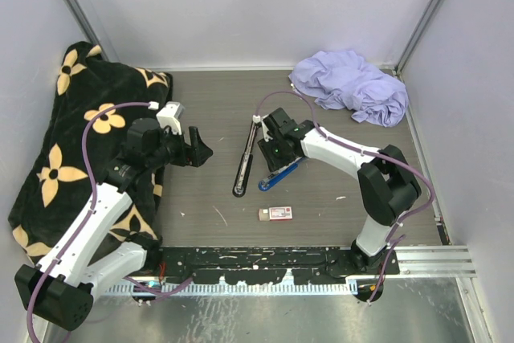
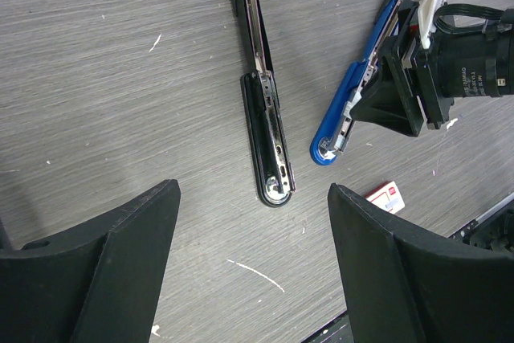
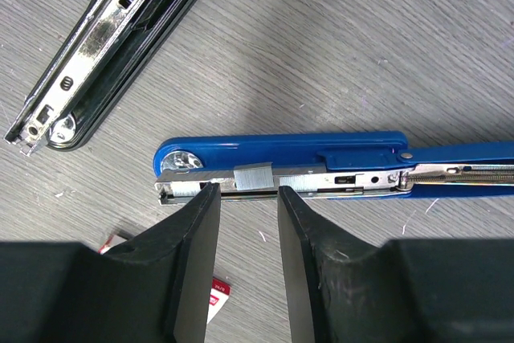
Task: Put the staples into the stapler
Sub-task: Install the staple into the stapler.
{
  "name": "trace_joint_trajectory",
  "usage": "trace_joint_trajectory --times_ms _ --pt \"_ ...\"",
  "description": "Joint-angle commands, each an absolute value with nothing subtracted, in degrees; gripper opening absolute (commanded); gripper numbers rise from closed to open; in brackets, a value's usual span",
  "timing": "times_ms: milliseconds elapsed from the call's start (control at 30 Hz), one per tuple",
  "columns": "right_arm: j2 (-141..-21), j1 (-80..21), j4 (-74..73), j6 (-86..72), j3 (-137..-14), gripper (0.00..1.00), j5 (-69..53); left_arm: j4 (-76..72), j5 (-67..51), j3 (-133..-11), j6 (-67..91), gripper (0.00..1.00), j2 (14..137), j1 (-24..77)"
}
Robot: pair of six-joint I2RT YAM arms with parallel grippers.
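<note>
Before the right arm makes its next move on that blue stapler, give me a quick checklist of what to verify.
1. Blue stapler lying open, magazine rail exposed: ok.
2. Staple strip fully seated in the rail: cannot tell.
3. Right pincer open, jaws either side of the strip: ok.
4. Left pincer open, empty, apart from the blue stapler: ok.
5. Staple box apart from the blue stapler: ok.

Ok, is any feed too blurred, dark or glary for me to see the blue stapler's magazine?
Right wrist: sharp and evenly lit; the silver piece on the blue stapler rail reads clearly. Left wrist: table crisp, with a mild sheen on the black stapler metal. Top external: no glare, but the staples box is too small for detail.
</note>
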State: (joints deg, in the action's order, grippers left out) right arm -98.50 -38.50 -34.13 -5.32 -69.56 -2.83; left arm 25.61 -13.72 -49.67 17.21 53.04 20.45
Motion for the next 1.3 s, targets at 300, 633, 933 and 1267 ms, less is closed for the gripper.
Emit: trace_joint_trajectory --times_ms 300,633,933,1267 --pt "-99.5 -38.6 -31.5 -5.6 -69.2 0.41 -2.3 24.3 -14.2 -50.5 16.7 0.77 52.7 20.1" --pt "-100.7 -38.5 -31.3 -5.5 -69.0 0.4 -2.1 24.4 -14.1 -50.5 16.7 0.77 52.7 20.2" --pt "-101.1 -38.6 -31.2 -5.4 -68.6 0.37 -1.7 24.3 -14.1 -50.5 16.7 0.77 52.8 20.2" --pt "-101.5 -38.5 -31.2 -5.1 -68.7 0.33 -1.7 24.3 -14.2 -50.6 16.7 0.77 53.0 20.1"
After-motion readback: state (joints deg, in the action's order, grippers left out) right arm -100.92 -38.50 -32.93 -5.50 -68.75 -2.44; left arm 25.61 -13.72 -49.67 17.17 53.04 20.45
